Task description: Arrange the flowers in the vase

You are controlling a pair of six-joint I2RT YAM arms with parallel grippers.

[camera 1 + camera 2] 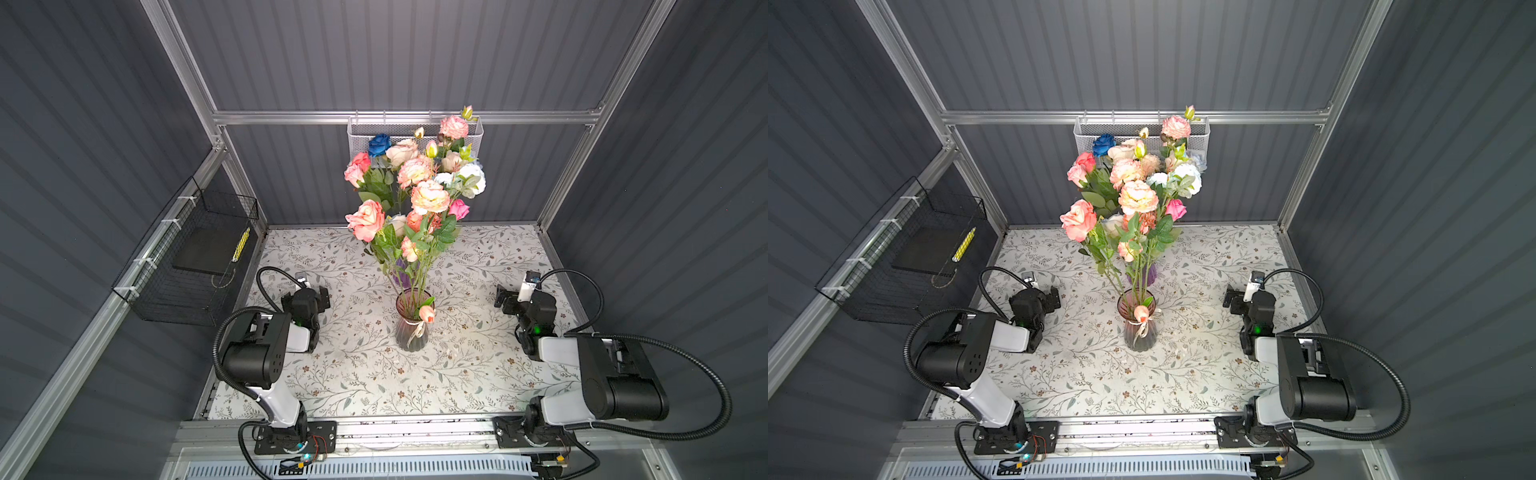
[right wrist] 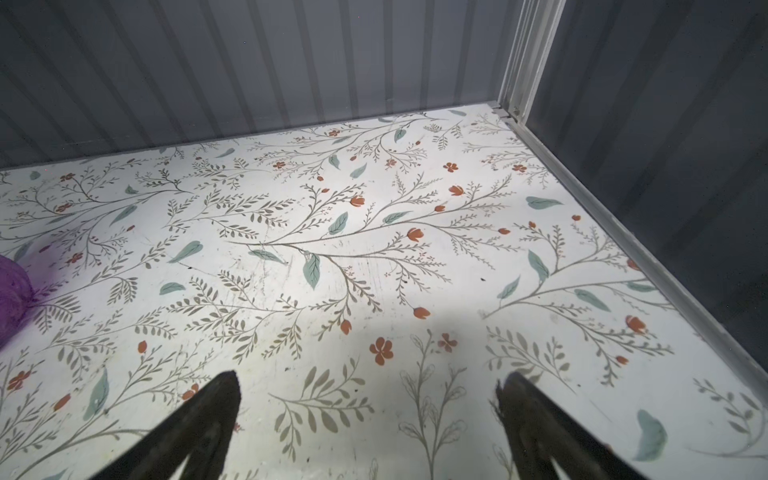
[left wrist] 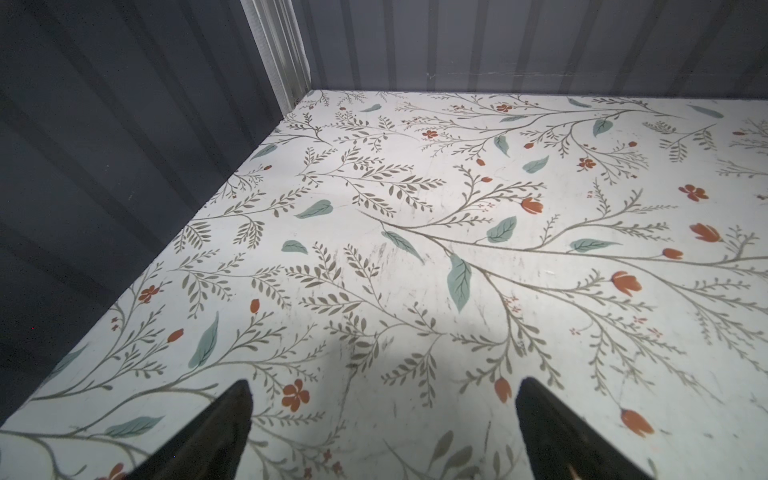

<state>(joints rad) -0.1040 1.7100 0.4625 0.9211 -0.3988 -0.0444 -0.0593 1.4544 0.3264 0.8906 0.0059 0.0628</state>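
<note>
Shown: left gripper [image 3: 384,386] and right gripper [image 2: 370,377], wide open, empty. I would grip flowers [image 1: 430,195] low, feeding them upright into the centre-frame vase [image 1: 411,332]; a purple holder [image 2: 12,291] perhaps keeps some.

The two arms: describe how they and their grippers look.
The left arm and right arm share black rounded joint housings, white links and looping black ribbed cable. A green light glows near each wrist. The left gripper and right gripper have dark tapering fingers.
</note>
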